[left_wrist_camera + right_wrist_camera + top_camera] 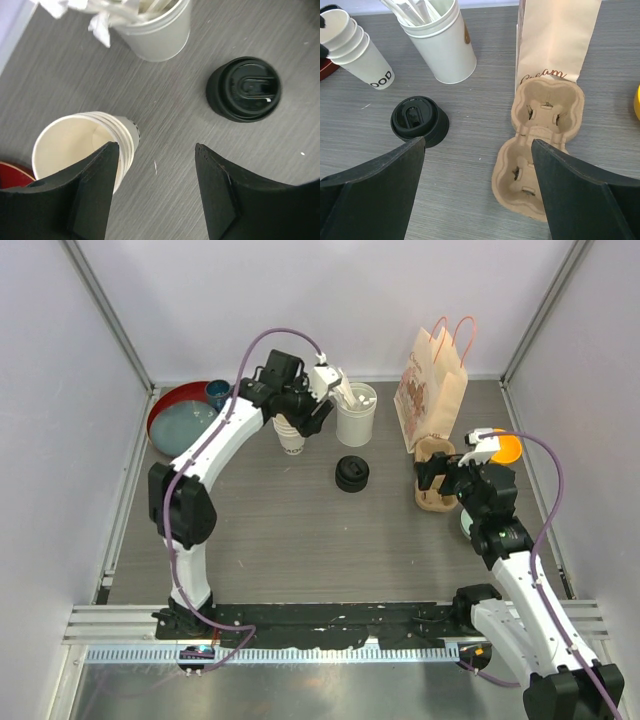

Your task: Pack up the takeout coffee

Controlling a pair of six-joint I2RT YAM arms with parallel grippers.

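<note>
A nested stack of white paper cups (290, 435) with a dark print stands at the back, also in the left wrist view (82, 145) and the right wrist view (357, 52). Black lids (351, 475) sit stacked mid-table, also in the left wrist view (244, 89) and the right wrist view (417, 120). My left gripper (156, 172) is open above the table, its left finger over the cup stack's rim. My right gripper (477, 165) is open and empty, hovering between the lids and the tan pulp carrier (540, 150).
A wider white cup of white sticks (355, 412) stands beside the cup stack. A tan paper bag (432, 390) stands behind the carrier (435, 480). A red bowl (180, 415) sits at the back left and an orange object (505, 448) at the right.
</note>
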